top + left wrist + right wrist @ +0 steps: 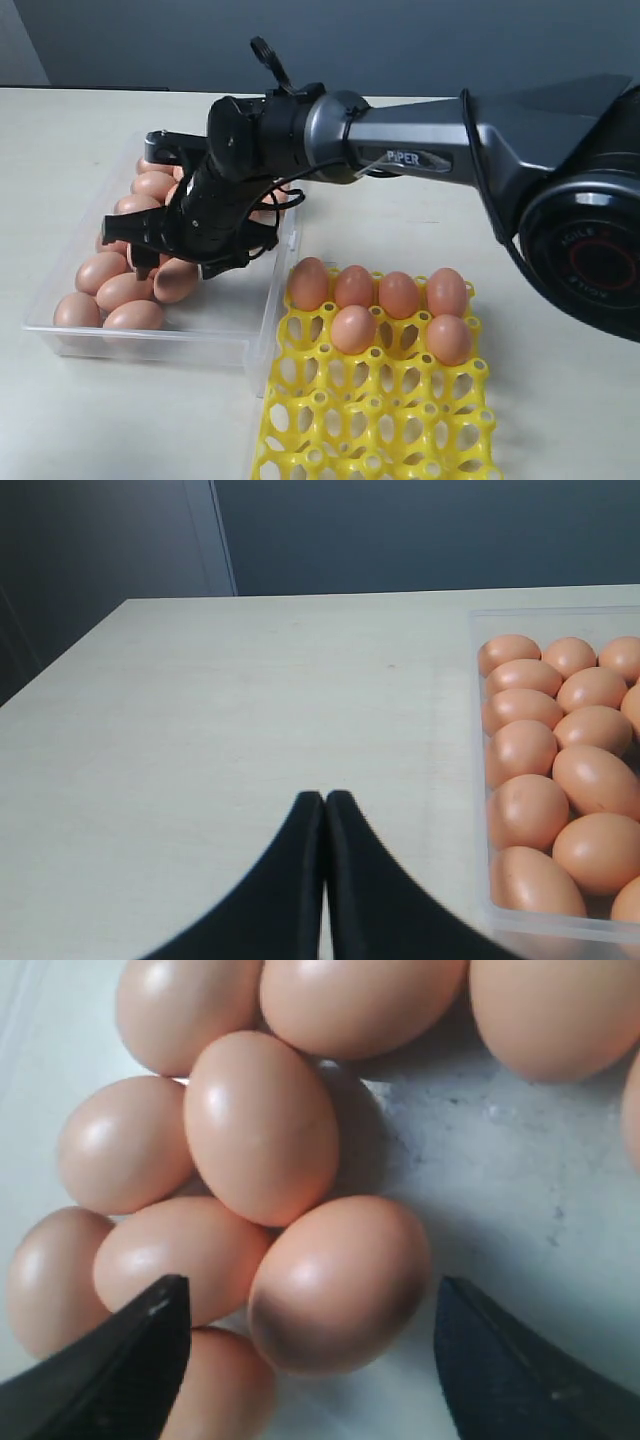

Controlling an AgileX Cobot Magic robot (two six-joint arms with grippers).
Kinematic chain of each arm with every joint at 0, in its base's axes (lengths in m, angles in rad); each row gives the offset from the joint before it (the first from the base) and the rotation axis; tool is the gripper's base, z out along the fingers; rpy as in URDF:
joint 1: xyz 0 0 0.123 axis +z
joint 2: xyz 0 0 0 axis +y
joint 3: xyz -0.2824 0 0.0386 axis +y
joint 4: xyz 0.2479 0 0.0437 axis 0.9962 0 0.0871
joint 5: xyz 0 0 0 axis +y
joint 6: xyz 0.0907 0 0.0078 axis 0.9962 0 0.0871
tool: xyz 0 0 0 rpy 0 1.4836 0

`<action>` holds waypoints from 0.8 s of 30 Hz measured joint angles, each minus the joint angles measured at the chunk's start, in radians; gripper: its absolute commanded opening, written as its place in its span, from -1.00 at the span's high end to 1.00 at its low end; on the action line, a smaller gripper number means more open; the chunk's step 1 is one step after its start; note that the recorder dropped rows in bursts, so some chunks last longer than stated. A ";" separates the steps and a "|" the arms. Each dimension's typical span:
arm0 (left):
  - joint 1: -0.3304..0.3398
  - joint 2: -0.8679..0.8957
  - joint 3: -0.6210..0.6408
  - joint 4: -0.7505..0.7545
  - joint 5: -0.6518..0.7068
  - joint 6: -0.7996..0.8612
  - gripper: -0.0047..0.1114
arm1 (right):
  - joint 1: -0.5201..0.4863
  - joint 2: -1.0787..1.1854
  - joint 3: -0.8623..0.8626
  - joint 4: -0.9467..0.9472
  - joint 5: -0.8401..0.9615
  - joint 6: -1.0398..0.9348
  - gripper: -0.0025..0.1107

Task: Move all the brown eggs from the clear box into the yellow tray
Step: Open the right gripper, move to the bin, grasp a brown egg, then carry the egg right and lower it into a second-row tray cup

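Note:
The clear box (235,330) sits left of centre and holds several brown eggs (118,290). My right gripper (180,262) reaches across into the box, pointing down over the egg pile. Its jaws stand open on either side of one brown egg (340,1282), with a gap to each finger. That egg lies against its neighbours on the box floor. The yellow tray (375,420) lies to the right of the box, with several brown eggs (400,295) in its far cups. My left gripper (325,798) hangs shut over bare table beside the box (480,780).
The right arm's mostly black body (480,140) spans from the right edge over the table behind the tray to the box. The near rows of tray cups hold nothing. The pale table (250,700) stretches left of the box to a dark wall.

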 measured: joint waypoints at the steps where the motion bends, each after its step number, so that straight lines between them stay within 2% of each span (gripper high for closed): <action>1: 0.000 0.000 0.000 0.000 0.000 0.000 0.91 | 0.000 0.008 0.000 -0.002 0.002 0.011 -0.21; 4: 0.000 0.000 0.000 0.000 0.000 0.000 0.91 | 0.000 0.025 0.000 0.002 -0.002 0.028 -0.18; 6: 0.000 0.000 0.000 0.000 0.000 0.000 0.91 | 0.000 0.032 -0.002 0.016 -0.009 0.030 0.15; 7: 0.000 0.000 0.000 0.000 0.000 0.000 0.91 | 0.000 0.034 -0.004 0.021 -0.010 0.030 0.42; 10: 0.000 0.000 0.000 0.000 0.000 0.000 0.91 | 0.000 0.039 -0.004 0.049 -0.010 0.032 0.98; 18: 0.000 0.000 0.000 0.000 0.000 0.000 0.91 | 0.000 0.005 -0.002 0.062 -0.011 -0.044 0.96; 24: 0.000 0.000 0.000 0.000 0.000 0.000 0.91 | 0.000 -0.125 -0.002 -0.075 -0.032 -0.080 0.96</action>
